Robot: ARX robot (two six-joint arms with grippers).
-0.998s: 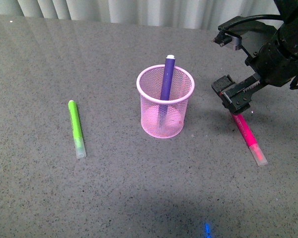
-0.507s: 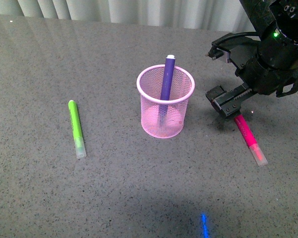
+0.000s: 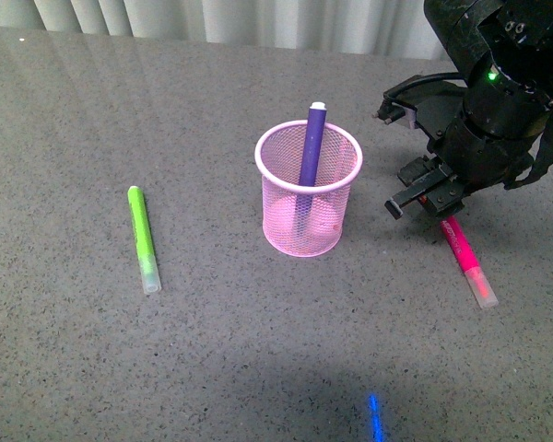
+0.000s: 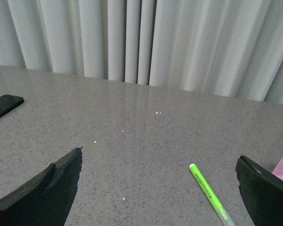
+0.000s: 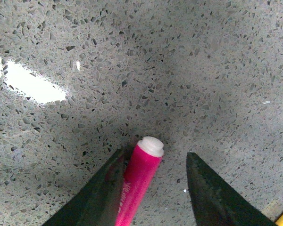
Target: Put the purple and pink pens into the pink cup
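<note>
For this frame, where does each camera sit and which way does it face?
Front: on the body, looking down at the table, pink cup and purple pen inside; right pincer shows, no left arm.
Left wrist: faces across the table towards curtains; open left pincer frames it.
Right wrist: looks straight down; open fingers straddle the pink pen.
Shared: green marker, front and left wrist; pink pen, front and right wrist.

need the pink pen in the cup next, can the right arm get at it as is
Probably yes: the right gripper is open right over the pink pen, whose end shows between its fingers. The pen lies flat on the table, nothing on it.
</note>
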